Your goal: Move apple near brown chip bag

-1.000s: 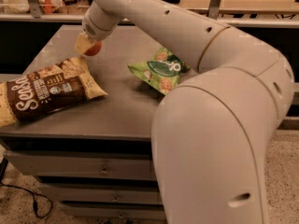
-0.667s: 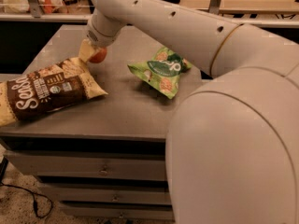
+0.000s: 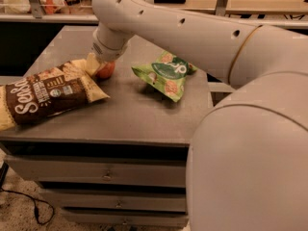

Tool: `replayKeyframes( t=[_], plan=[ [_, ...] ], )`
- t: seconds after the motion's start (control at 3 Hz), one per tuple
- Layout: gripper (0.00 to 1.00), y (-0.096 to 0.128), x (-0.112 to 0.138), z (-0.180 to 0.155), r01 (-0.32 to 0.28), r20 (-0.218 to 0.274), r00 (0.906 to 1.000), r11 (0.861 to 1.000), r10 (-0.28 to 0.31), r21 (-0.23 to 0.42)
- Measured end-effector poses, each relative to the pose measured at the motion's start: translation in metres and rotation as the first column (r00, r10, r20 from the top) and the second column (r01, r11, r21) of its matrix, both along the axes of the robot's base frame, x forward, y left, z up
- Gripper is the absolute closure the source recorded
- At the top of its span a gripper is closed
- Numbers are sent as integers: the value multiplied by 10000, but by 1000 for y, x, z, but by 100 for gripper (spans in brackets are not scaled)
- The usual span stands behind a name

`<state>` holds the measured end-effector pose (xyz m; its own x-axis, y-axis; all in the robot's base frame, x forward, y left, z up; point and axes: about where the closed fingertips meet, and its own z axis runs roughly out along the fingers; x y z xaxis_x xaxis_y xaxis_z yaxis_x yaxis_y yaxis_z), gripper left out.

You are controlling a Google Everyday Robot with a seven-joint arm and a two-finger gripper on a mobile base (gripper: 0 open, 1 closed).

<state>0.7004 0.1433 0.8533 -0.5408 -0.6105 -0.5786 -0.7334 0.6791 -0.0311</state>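
Worktop (image 3: 144, 114) status: apple (image 3: 107, 70) is held in the hand (image 3: 98, 65), kept low just beside the brown chip bag (image 3: 48, 93) corner (green bag (image 3: 166, 76) well apart), likely positioned for release.

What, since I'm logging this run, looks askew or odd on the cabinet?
Nothing spilled or damaged. The brown chip bag lies askew, its left end seemingly past the cabinet edge. The gripper sits over the apple at the bag's corner.
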Motion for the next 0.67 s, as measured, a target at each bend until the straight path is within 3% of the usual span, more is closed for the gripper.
replayKeyframes(
  t=[0.67],
  plan=[
    [59,2,-7,-6,138,-326,9994,9999,-135,102]
  ],
)
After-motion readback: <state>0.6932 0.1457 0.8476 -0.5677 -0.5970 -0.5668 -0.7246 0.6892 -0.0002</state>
